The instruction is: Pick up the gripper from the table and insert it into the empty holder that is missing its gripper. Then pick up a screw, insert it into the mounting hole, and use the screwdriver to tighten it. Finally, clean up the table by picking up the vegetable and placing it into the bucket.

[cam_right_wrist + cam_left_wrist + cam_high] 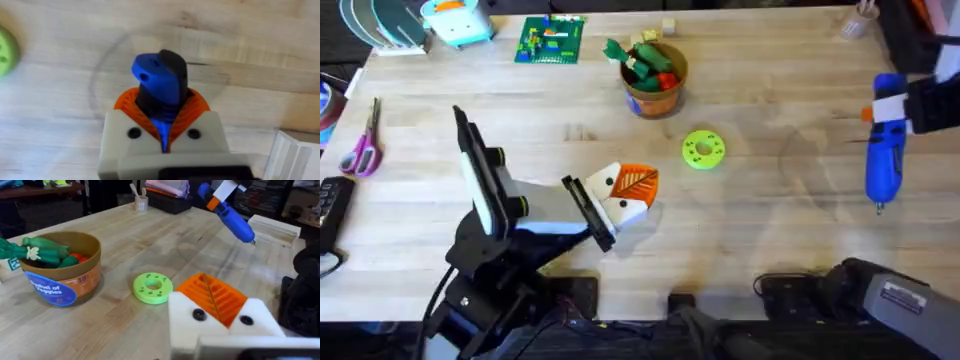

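Two grippers: right gripper [164, 134] pinches the screwdriver [883, 165] above the table's right side; left gripper [630, 195] pressed together, idle. Likely tightening step; next, align tip with screw.

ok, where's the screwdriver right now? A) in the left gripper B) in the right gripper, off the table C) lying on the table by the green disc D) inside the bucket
B: the right gripper is closed on the blue screwdriver, which hangs above the table at the right, tip pointing toward the bases.
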You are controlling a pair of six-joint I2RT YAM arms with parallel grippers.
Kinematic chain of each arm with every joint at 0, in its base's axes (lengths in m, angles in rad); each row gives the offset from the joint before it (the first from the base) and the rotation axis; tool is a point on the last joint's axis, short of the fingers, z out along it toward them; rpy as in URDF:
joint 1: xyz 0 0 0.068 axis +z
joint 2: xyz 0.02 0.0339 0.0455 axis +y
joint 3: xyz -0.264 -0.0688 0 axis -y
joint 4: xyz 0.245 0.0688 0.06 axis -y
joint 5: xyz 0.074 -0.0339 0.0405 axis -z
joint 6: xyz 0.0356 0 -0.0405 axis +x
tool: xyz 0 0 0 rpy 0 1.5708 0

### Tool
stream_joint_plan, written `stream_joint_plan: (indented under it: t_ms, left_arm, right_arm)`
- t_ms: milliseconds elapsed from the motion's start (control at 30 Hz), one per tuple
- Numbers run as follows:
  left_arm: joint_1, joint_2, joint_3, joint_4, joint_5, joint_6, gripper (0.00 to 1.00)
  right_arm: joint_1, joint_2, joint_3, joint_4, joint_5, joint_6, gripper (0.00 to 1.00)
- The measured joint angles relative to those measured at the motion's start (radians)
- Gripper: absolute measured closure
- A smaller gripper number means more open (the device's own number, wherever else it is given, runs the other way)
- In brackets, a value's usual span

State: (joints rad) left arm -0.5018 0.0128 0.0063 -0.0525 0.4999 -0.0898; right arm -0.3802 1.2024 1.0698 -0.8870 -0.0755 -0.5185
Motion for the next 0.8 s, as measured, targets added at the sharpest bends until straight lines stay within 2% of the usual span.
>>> stream_joint_plan:
  t_ms: [100,233,433,600,800]
  left_arm:
    - [0.0,0.0,0.0,0.0,0.0,0.0,0.988]
    - [0.0,0.0,0.0,0.0,0.0,0.0,0.988]
    - [0.0,0.0,0.0,0.0,0.0,0.0,0.988]
    - [0.0,0.0,0.0,0.0,0.0,0.0,0.988]
    - [0.0,0.0,0.0,0.0,0.0,0.0,0.988]
  right_arm:
    - [-0.001,-0.087,-0.002,0.009,-0.079,0.039,0.978]
    - [0.016,-0.2,-0.033,0.109,-0.207,0.122,0.978]
    - [0.086,-0.389,-0.195,0.362,-0.302,0.308,0.978]
    - [0.229,-0.504,-0.343,0.645,-0.361,0.489,0.978]
    - [0.521,-0.54,-0.375,0.926,-0.389,0.598,0.978]
